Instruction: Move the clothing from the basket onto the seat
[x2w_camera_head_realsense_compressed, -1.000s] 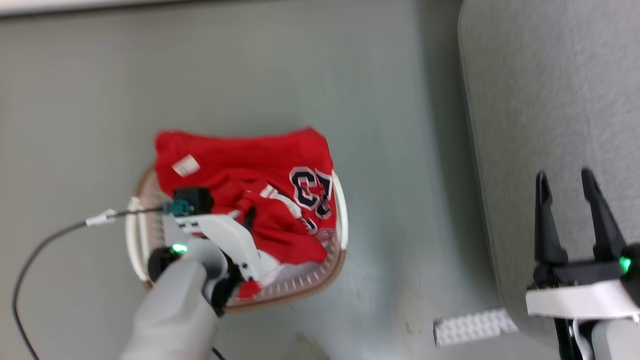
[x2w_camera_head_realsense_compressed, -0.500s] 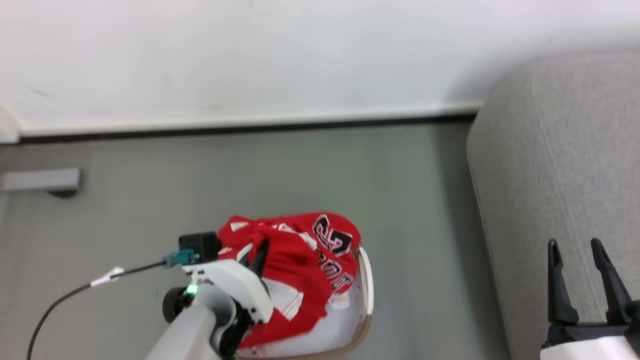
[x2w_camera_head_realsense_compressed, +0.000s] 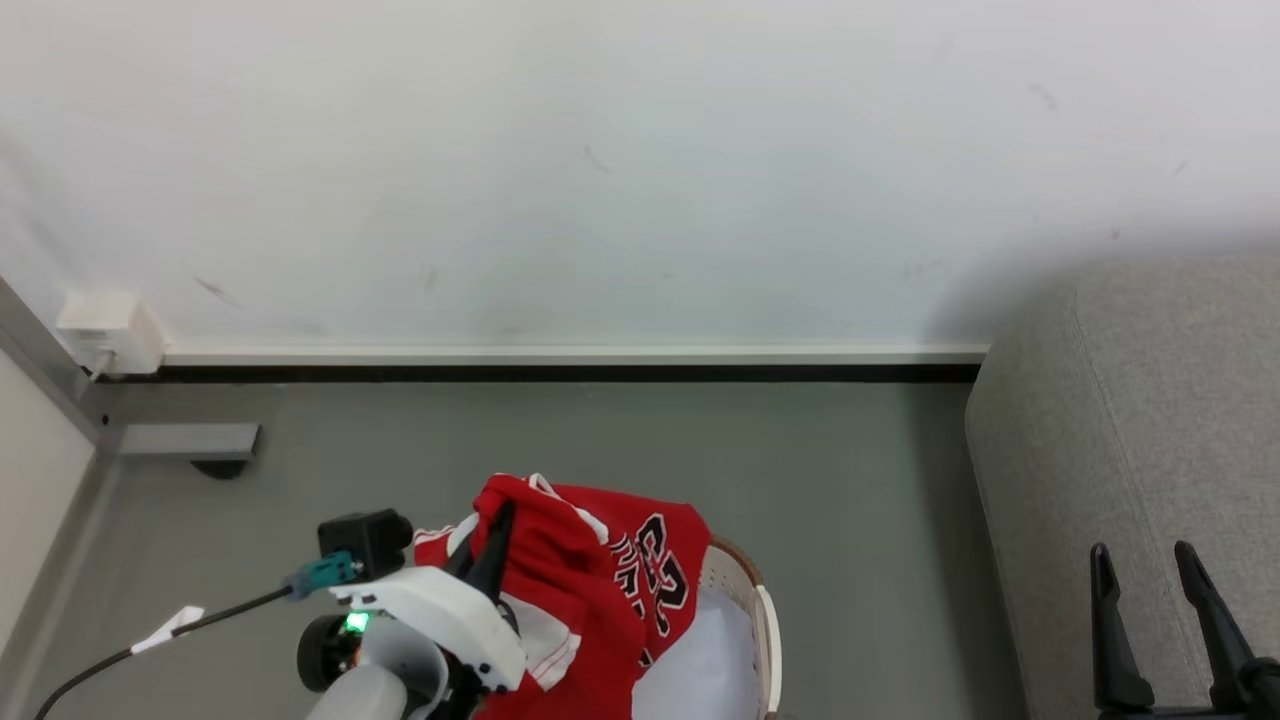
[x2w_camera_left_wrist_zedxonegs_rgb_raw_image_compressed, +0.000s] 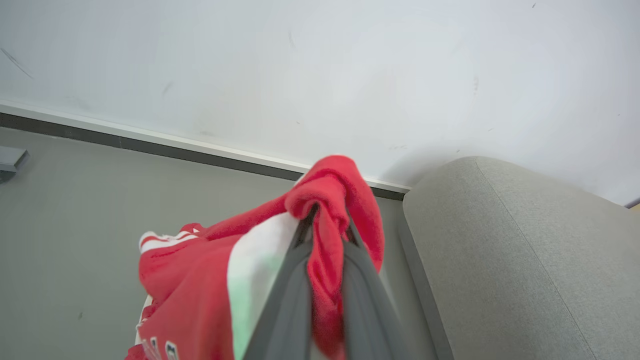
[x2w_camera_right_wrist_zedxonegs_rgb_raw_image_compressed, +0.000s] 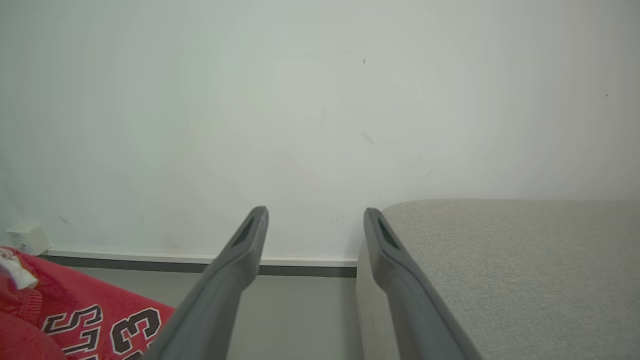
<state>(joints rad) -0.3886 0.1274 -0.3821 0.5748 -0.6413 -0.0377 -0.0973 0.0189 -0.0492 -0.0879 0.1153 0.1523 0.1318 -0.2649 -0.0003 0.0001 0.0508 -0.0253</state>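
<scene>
Your left hand (x2w_camera_left_wrist_zedxonegs_rgb_raw_image_compressed: 326, 222) is clenched on a fold of the red jersey (x2w_camera_head_realsense_compressed: 620, 590), which hangs lifted over the basket (x2w_camera_head_realsense_compressed: 765, 620); its lower end is out of frame. Your right hand (x2w_camera_head_realsense_compressed: 1142, 555) is spread and empty beside the seat (x2w_camera_head_realsense_compressed: 1130, 420). The pickup looks done. The carry across and the release onto the seat are left.

Red jersey (x2w_camera_head_realsense_compressed: 590, 590), grey seat (x2w_camera_head_realsense_compressed: 1130, 420)
</scene>
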